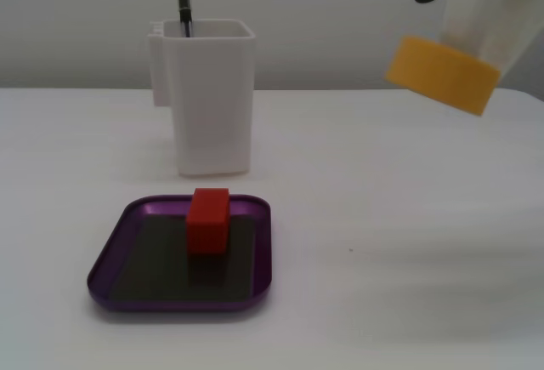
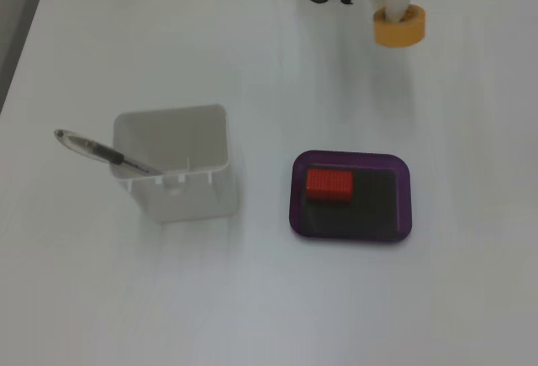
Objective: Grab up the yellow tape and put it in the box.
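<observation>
Both fixed views show the gripper (image 1: 476,55) clamping the yellow tape (image 1: 442,74) high off the table (image 1: 382,259), so next it probably swings over the box (image 1: 255,289) and drops it.

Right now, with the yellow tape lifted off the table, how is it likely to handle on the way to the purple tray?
The yellow tape hangs tilted from the hand, so it may swing or slip. It keeps its ring shape, so it is probably stiff and light. Set on edge in the tray, it could roll; flat, it should stay, beside the red block.
</observation>
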Controlling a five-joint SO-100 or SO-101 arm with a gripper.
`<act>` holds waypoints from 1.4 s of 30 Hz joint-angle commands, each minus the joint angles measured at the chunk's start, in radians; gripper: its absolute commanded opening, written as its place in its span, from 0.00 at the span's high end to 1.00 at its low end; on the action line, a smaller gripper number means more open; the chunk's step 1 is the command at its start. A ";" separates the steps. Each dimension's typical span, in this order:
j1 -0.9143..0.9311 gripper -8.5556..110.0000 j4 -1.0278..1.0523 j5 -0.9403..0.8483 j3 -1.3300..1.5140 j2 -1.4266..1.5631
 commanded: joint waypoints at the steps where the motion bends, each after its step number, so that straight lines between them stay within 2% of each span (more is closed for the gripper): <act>1: -0.023 0.93 -0.057 0.005 -0.086 -0.087; 6: -0.018 0.93 -0.129 0.006 -0.252 -0.348; 15: -0.011 0.93 -0.124 0.049 -0.683 -0.805; 25: 0.129 0.93 -0.123 0.069 -0.956 -1.129; 37: 0.137 0.93 -0.123 0.071 -0.989 -1.215; 42: 0.135 0.87 -0.084 0.071 -1.000 -1.198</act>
